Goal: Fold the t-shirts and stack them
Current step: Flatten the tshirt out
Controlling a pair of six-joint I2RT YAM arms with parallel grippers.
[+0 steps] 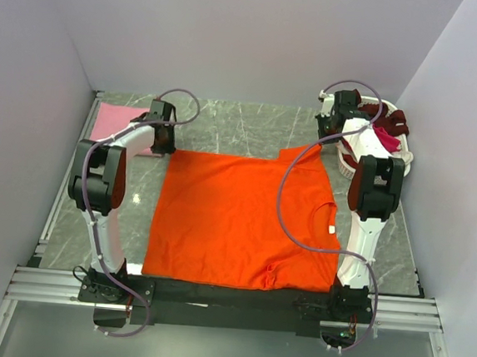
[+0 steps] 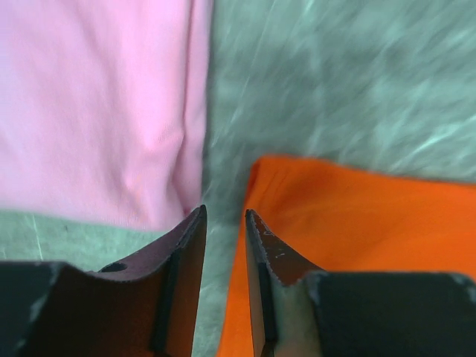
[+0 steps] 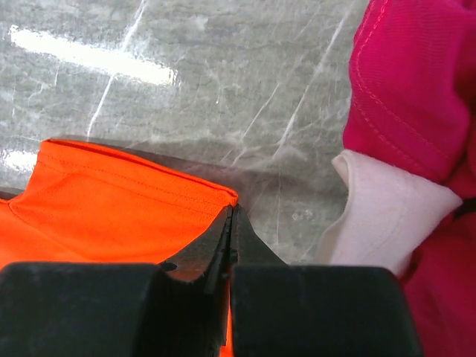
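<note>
Orange t-shirt [image 1: 235, 220] lies spread flat mid-table [image 1: 227, 123]. The right gripper [image 3: 230, 212] is pressed together, apparently pinching 1 sleeve corner. The left gripper [image 2: 224, 216] hangs apart at the far-left corner, holding nothing. Risk: pulling on only 1 grip could skew the shirt and bunch it.

Orange t-shirt [image 1: 235, 220]; light pink t-shirt [image 1: 114, 122]; magenta t-shirt [image 3: 416, 89]; grey marbled table [image 1: 251, 125]; white basket [image 1: 348, 165].

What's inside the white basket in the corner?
A dark maroon shirt and a magenta shirt are piled in the white basket. The right arm crosses in front of it, and the heap hides the basket's bottom, so anything underneath cannot be seen.
</note>
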